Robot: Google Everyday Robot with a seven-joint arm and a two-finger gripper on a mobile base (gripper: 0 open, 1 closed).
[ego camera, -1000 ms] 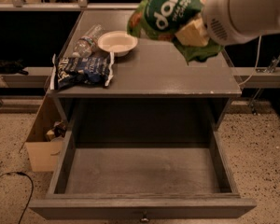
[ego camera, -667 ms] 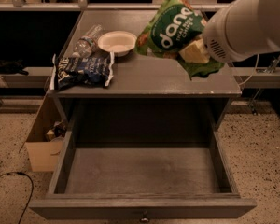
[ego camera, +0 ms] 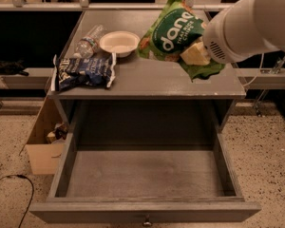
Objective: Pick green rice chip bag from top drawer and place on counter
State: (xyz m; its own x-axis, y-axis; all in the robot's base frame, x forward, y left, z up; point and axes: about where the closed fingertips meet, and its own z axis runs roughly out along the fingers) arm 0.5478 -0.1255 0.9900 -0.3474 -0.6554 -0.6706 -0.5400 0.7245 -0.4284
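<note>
The green rice chip bag [ego camera: 173, 34] with its white "dang" logo hangs tilted well above the right half of the counter [ego camera: 147, 80]. My gripper [ego camera: 195, 55] is shut on the bag's lower right part, with a pale finger [ego camera: 194, 52] pressed on it; my white arm comes in from the upper right. The top drawer [ego camera: 145, 175] is pulled wide open below the counter and its grey bottom is bare. A small knob [ego camera: 145, 221] shows at its front.
A dark blue-and-white snack bag [ego camera: 83, 71] lies at the counter's left front. A white bowl [ego camera: 119, 42] and a clear plastic bottle [ego camera: 89, 42] sit behind it. A cardboard box [ego camera: 45, 139] stands on the floor left of the cabinet.
The arm and bag have moved down and a little back over the counter's right half; the bag now hangs lower, still well above the surface. Nothing else moved.
</note>
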